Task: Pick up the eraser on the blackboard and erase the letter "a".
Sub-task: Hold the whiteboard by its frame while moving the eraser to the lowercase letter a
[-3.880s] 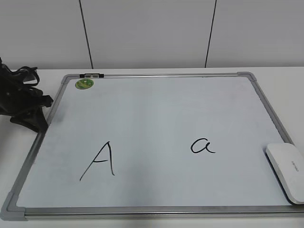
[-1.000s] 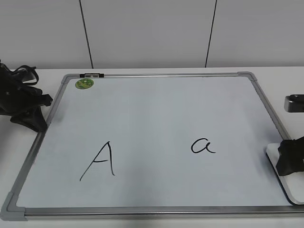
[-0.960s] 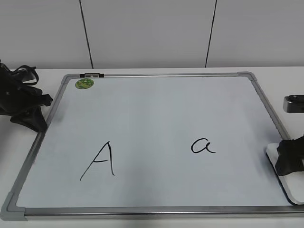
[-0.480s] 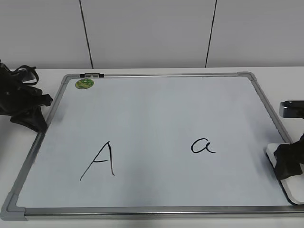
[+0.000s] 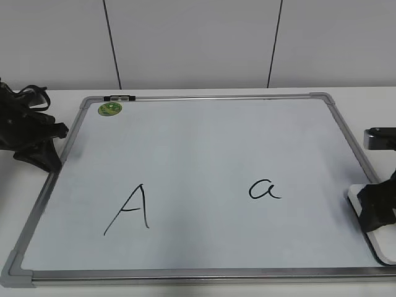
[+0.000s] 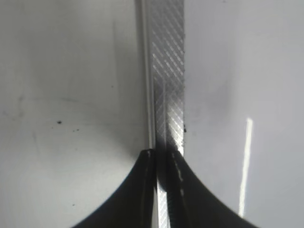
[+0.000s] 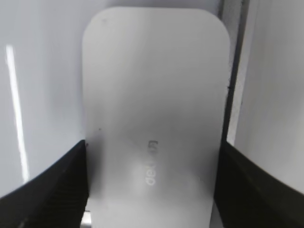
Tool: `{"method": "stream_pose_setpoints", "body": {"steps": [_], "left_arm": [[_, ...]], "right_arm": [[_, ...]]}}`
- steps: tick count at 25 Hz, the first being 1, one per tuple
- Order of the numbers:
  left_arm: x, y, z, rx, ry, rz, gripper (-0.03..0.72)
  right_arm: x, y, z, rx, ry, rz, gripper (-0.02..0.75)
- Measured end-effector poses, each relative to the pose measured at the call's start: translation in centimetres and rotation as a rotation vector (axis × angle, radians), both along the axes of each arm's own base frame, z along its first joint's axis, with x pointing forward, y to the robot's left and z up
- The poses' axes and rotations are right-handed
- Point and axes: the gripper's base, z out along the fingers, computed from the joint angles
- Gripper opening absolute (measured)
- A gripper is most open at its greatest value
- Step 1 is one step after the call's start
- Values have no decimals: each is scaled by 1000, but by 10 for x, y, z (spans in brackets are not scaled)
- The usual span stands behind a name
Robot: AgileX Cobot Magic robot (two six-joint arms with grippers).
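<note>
The white eraser [image 5: 385, 249] lies at the right edge of the blackboard [image 5: 204, 142], over its silver frame. In the right wrist view the eraser [image 7: 152, 85] fills the middle, grey lettering up. My right gripper [image 5: 376, 211] [image 7: 153, 149] sits down over it, with a black finger against each long side. The small cursive letter "a" [image 5: 264, 190] is on the board to the left of the eraser, untouched. My left gripper [image 5: 51, 161] [image 6: 164, 154] is shut and empty, resting over the board's left frame rail [image 6: 167, 71].
A larger capital "A" [image 5: 130, 210] is written on the board's left half. A round green sticker [image 5: 110, 109] sits in its far left corner. The white table surrounds the board, with a white wall behind. The frame rail [image 7: 235, 71] runs beside the eraser.
The right gripper came in from the right edge, lowered over the eraser and drifted slightly right in the last second. The eraser, the letters and the left arm have not moved.
</note>
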Motion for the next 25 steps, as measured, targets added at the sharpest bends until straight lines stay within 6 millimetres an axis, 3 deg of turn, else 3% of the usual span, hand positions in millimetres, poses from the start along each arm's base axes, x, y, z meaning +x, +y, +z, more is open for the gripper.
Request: {"method": "stream_pose_setpoints", "body": {"steps": [13,17,20,25], "left_arm": [[0,0,0,0,0,0,29],[0,0,0,0,1,-1,29],[0,0,0,0,1,-1,29],[0,0,0,0,0,-1,29]], "right_arm": [[25,5,45,61,40,9,542],[33,22,57,74,-2,75,542],[38,48,65,75,-36,161,542],[55,81,65,74,-51,259,542]]}}
